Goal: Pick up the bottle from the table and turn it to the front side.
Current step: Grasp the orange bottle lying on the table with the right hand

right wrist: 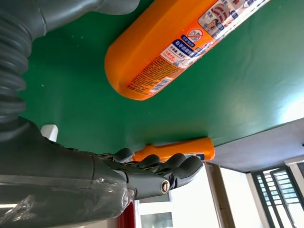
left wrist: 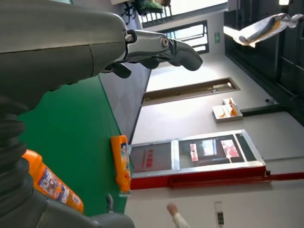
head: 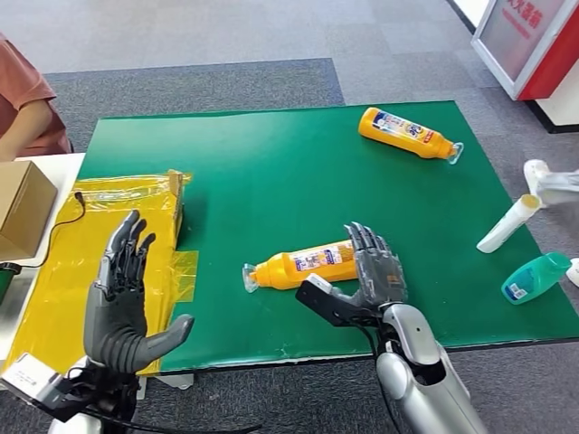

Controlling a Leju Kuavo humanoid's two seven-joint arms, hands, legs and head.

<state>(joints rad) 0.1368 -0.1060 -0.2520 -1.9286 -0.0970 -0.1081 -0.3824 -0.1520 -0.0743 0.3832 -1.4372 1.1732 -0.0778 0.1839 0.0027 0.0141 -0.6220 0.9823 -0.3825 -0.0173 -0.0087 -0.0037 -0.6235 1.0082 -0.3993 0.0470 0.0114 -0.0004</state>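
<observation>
A bottle (head: 308,264) lies on its side near the table's (head: 273,163) front edge, just left of the right hand (head: 374,271). A second bottle (head: 408,133) lies at the far right. The left hand (head: 123,298) hovers, perhaps, over plastic sheeting (head: 75,244) on the left.

I am seeing printed labels on both orange bottles, the near bottle (head: 308,264) and the far bottle (head: 406,133), but the characters are coming through too small and blurred for me to read. The red-framed sign (head: 522,32) is showing red characters on white, cut off and unreadable.
</observation>
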